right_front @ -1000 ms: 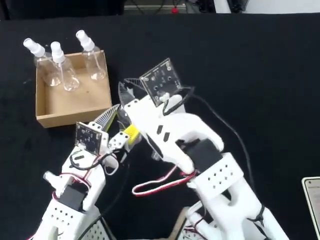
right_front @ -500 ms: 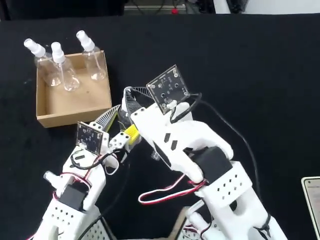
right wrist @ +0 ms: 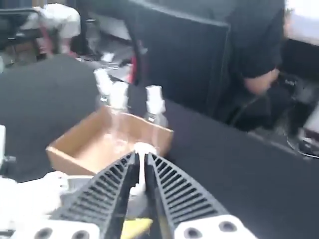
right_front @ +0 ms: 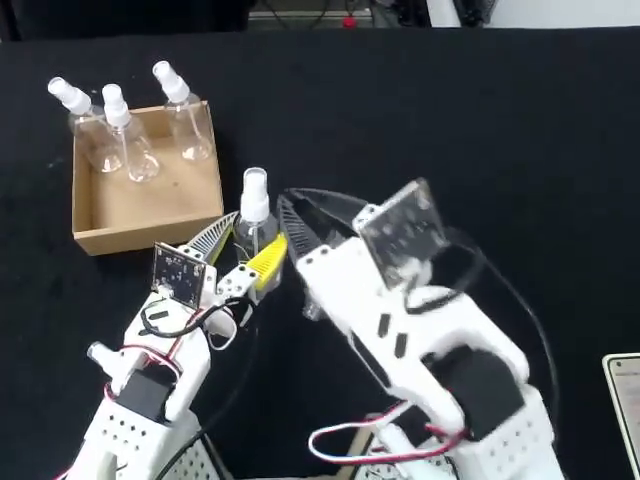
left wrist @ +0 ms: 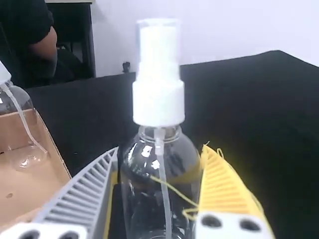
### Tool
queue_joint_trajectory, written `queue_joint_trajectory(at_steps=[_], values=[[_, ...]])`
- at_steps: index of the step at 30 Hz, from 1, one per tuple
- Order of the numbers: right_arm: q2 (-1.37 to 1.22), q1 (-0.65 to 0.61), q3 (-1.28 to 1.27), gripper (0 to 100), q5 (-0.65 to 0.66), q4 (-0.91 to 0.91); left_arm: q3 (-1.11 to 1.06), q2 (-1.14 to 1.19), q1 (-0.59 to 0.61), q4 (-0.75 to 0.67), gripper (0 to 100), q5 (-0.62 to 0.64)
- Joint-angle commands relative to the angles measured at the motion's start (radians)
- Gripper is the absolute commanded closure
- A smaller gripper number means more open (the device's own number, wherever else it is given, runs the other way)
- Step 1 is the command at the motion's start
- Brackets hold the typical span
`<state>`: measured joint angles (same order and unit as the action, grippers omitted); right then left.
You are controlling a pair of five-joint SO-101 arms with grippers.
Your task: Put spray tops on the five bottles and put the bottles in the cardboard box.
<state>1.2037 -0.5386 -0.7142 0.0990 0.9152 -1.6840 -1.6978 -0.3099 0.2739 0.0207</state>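
One capped bottle (right_front: 254, 228) is held upright in the left fingers (right_front: 268, 258), just beside the cardboard box (right_front: 150, 236), which lies nearer this arm; the right fingers (right_front: 300, 226) are nearly closed, empty.

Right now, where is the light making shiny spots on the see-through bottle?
Left wrist view: small white glints sit on the shoulder of the clear plastic bottle with the white spray top, held in the left gripper; the pale wall behind is bright. High view: the black table gives no glare; the three clear bottles in the brown cardboard box catch faint shine.
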Motion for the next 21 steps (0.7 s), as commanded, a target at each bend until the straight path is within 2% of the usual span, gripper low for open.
queue_joint_trajectory(at_steps=[1, 9, 14, 16, 21], values=[[0.007, 0.117, -0.143, 98.7, -0.003, -0.1, -0.022, -0.02, 0.054, -0.006, 87, -0.002], [0.016, 0.198, -0.562, 98.7, -0.005, -0.333, -0.021, -0.021, 0.194, -0.008, 87, -0.002], [0.015, 0.196, -0.753, 98.7, -0.005, -0.583, -0.021, -0.021, 0.275, -0.008, 87, -0.002], [0.015, 0.196, -0.788, 98.7, -0.005, -0.649, -0.012, -0.023, 0.349, -0.018, 87, -0.002], [0.015, 0.195, -0.799, 98.7, -0.003, -0.655, -0.021, -0.015, 0.598, -0.302, 87, -0.002]])
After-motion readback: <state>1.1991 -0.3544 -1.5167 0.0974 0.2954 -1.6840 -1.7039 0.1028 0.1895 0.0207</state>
